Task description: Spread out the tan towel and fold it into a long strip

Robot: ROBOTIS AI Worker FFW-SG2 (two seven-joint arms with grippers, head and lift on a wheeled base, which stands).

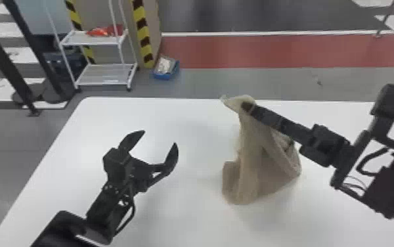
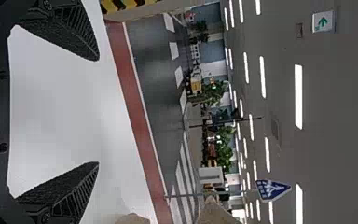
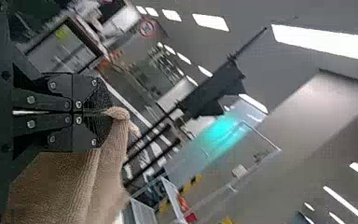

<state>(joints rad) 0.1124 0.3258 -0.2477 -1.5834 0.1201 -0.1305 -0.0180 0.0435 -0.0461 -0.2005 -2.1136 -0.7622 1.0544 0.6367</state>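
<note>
Evidently 1 tan towel (image 1: 249,164), held up by one end over white table (image 1: 91,131), R of ctr. Clock as per head view, 12 = far side.

Rel. to L gripper (image 1: 159,137): towel is set at approx. 3 to 4 o'clock, well apart. L fingers spread wide, nothing held, aimed approx. 1 o'clock; a clockwise turn is prob. needed before the hanging cloth can be met.

Rel. to R gripper (image 1: 247,106): nearer hand, in contact; upper end of towel is pinched between its closed fingers, which are aimed approx. 10 o'clock. Arm is brought in from approx. 4 o'clock.

Long axis: approx. 12 to 6, upright drop from the grip. Whether lower hem is borne by the tabletop cannot be told.

Step, as judged: spreading only; strip not yet begun. A free edge is prob. to be taken by L; w/ a bunched hem, several layers may be caught at once.

Cond.: beige-brown, fine-ribbed weave, soft, limp. Narrow at top, broad at base; deep vert. folds, slanting fold at 4 o'clock side, short loose flap past R fingertips at approx. 10.
</note>
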